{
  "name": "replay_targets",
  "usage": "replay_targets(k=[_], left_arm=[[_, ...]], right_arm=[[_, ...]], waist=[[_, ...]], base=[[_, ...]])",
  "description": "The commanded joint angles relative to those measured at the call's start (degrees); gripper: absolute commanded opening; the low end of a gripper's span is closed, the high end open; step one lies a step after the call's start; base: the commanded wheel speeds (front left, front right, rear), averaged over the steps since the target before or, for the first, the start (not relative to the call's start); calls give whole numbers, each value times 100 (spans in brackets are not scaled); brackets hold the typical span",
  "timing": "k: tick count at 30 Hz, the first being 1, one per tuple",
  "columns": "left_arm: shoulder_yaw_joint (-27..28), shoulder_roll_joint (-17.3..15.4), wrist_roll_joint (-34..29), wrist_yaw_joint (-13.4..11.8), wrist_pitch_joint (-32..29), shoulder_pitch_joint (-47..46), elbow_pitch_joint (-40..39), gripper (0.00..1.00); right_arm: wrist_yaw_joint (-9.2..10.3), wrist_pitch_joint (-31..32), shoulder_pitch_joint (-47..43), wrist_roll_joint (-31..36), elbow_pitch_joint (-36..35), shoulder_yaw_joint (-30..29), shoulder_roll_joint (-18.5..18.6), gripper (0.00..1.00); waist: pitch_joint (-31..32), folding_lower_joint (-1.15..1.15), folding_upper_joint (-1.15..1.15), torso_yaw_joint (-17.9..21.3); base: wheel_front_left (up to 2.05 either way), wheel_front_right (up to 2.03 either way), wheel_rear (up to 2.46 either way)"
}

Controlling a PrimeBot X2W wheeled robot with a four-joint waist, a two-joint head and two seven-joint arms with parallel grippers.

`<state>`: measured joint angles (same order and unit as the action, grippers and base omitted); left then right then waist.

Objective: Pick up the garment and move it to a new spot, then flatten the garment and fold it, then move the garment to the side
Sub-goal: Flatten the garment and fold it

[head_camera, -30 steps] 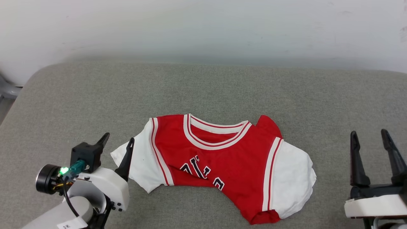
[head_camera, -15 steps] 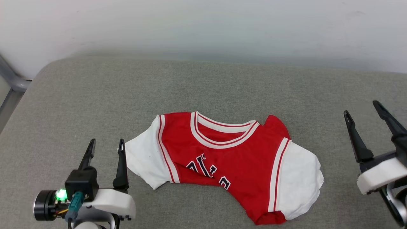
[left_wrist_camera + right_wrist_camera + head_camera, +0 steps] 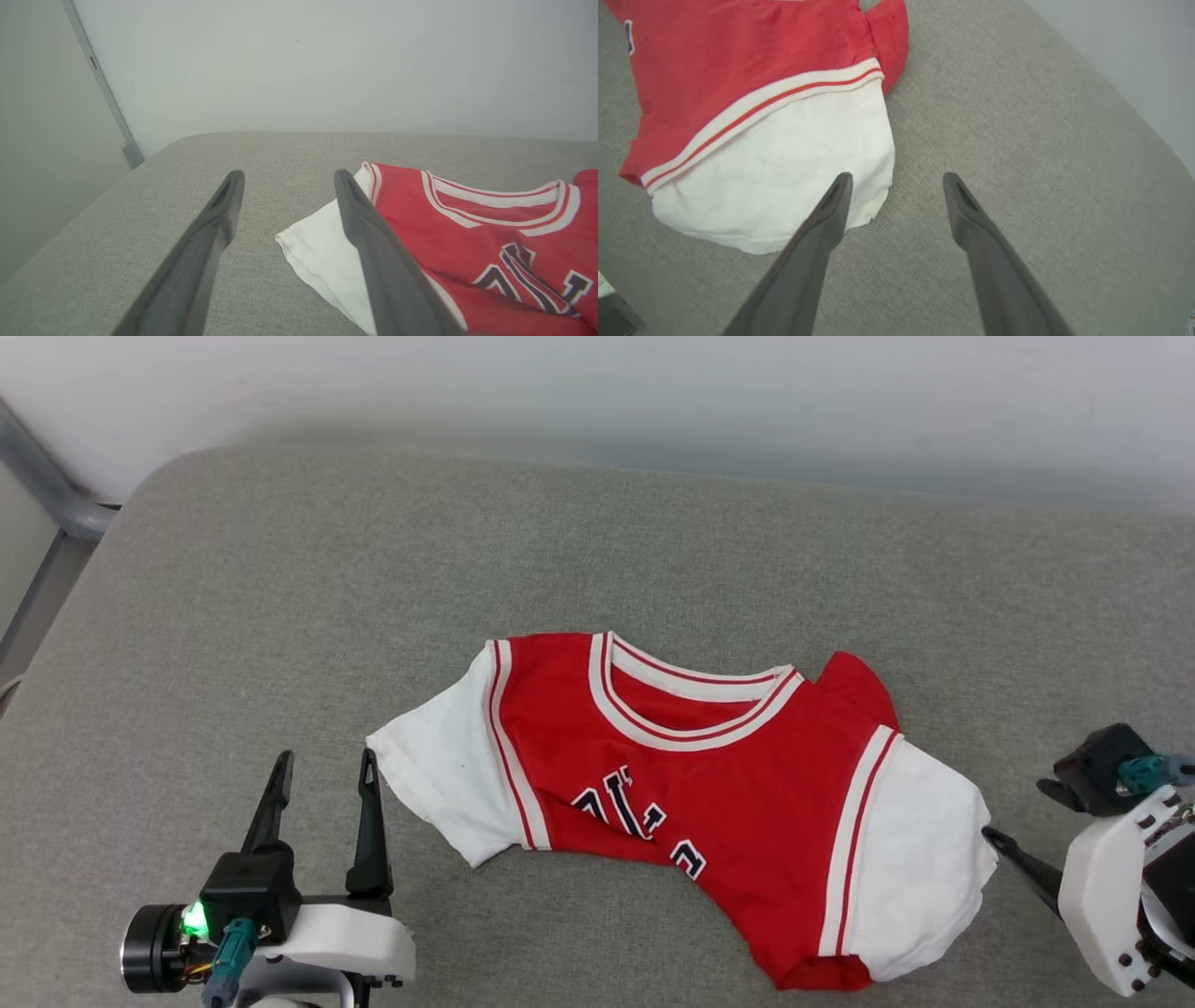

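Shirt [image 3: 709, 784] is light and limp, I'd say: it'll sag and bunch, so pinch the white sleeves, not the middle. It lies mid grey cushion [image 3: 280, 569], chest up, red, striped collar, hem crumpled, black letters creased. Left gripper [image 3: 326, 758] jaws spread, just beside one sleeve. Right gripper [image 3: 897, 177] jaws spread at the other sleeve's edge; contact unclear.

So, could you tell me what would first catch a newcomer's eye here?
The red garment with white sleeves lies rumpled in the middle of the grey padded surface. The open left gripper stands beside one sleeve, and the open right gripper points at the other.
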<state>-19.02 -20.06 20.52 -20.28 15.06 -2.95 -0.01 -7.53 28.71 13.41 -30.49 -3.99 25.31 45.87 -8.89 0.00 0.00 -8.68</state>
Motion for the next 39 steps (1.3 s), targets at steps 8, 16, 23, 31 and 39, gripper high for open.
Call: replay_targets(k=[8,16,23,31,39], left_arm=[[380,563,-599,586,16,-259,132,100],[595,919,-949,913,15,-370,217,100],[882,1119,-1176,1139,15,-344,333,100],[1085,1248,-1330,1331,16,-246,399,100],[1284,1344,-1439,1565,16,-318,474,100]], right_arm=[[8,546,380,-317,317,574,182,100],[8,513,448,-277,1055,1204,128,100],[8,105,638,-436,1312,1511,25,0],[10,-548,855,-720,1321,731,222,0],[9,-615,655,-1062,1828,-114,295,0]], waist=[[-563,0,0,-307],[-850,0,0,-435],[-788,0,0,-323],[-607,0,0,-180],[-657,0,0,-221]], base=[[0,0,0],[0,0,0],[0,0,0],[0,0,0],[0,0,0]])
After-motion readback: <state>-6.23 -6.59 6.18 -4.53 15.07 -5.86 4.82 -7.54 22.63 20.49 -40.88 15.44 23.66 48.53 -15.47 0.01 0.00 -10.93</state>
